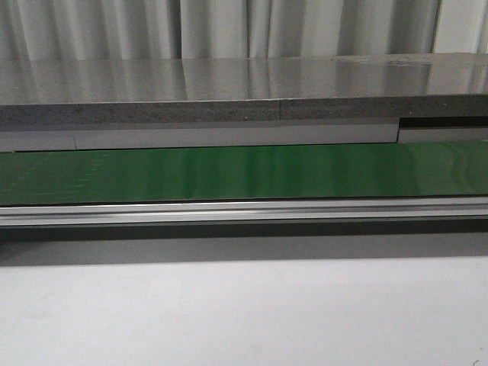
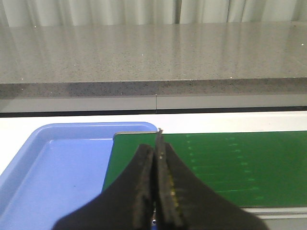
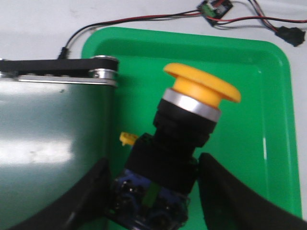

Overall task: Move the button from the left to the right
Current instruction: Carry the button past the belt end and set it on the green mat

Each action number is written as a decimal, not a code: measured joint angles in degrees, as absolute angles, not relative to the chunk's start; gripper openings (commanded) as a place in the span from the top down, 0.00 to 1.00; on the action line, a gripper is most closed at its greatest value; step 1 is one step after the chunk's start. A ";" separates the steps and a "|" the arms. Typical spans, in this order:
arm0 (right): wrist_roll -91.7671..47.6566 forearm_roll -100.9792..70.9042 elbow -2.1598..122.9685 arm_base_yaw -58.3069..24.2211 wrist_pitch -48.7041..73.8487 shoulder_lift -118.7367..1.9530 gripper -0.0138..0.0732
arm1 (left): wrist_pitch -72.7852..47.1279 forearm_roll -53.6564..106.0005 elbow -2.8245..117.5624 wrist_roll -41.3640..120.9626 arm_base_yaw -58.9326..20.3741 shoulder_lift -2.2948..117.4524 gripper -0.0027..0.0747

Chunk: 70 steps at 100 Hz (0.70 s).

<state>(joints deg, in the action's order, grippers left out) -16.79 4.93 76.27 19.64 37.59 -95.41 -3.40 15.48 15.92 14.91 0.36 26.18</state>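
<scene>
button (image 3: pixel 184 139) lies tilted between the right gripper (image 3: pixel 156 191) jaws, over the green tray (image 3: pixel 259 124) | jaws closed on it | rigid, light, top-heavy; grip the black body, not the slick cap | left gripper (image 2: pixel 156 158) jaws closed, empty

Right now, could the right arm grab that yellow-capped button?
It already has: the button is held between the closed jaws of the right gripper, over the green tray, with nothing blocking it.
</scene>
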 measured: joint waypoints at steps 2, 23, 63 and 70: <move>-17.09 4.93 76.27 20.22 37.39 -95.73 0.64 | -3.40 15.48 15.92 14.91 0.36 26.18 0.99; -19.93 4.93 76.27 23.15 36.77 -100.49 0.64 | -3.40 15.48 15.92 14.91 0.36 26.18 0.99; -21.70 3.68 76.27 23.30 37.59 -107.75 0.64 | -3.40 15.48 15.92 14.91 0.36 26.18 0.99; -21.84 3.15 76.27 23.30 37.73 -108.22 0.64 | -3.40 15.48 15.92 14.91 0.36 26.18 0.99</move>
